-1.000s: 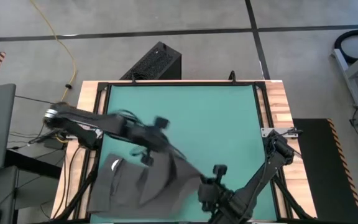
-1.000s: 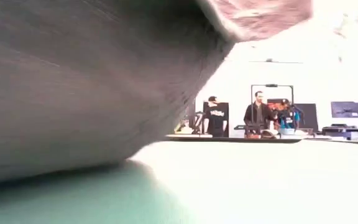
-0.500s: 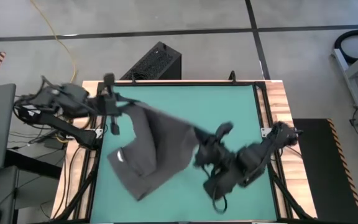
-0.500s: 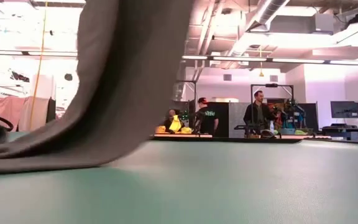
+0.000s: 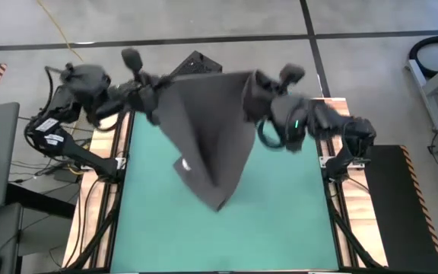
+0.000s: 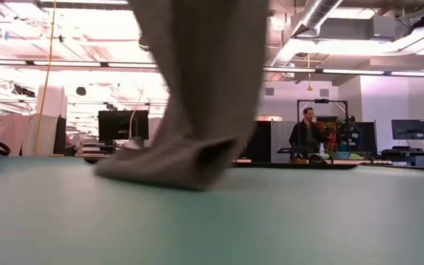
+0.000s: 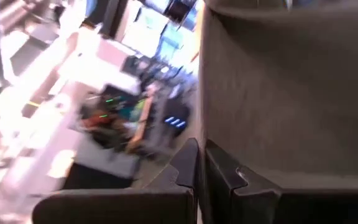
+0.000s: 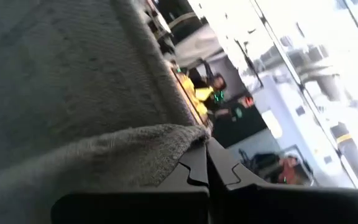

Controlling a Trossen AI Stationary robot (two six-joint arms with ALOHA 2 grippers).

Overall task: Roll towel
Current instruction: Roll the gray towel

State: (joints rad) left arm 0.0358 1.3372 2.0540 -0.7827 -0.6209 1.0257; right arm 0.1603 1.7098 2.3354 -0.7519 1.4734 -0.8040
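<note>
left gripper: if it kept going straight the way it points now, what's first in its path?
Mostly the towel itself: the left gripper is shut on its upper corner, pointing across the far table edge toward the right gripper, which holds the other corner. That gripper would likely come next; depth is unclear.

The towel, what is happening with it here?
Both arms hold the towel up by its top edge near the far side of the mat. The left gripper pinches one corner and the right gripper the other. The towel hangs down between them, with its lower end resting bunched on the mat. No rolling is done yet.
</note>
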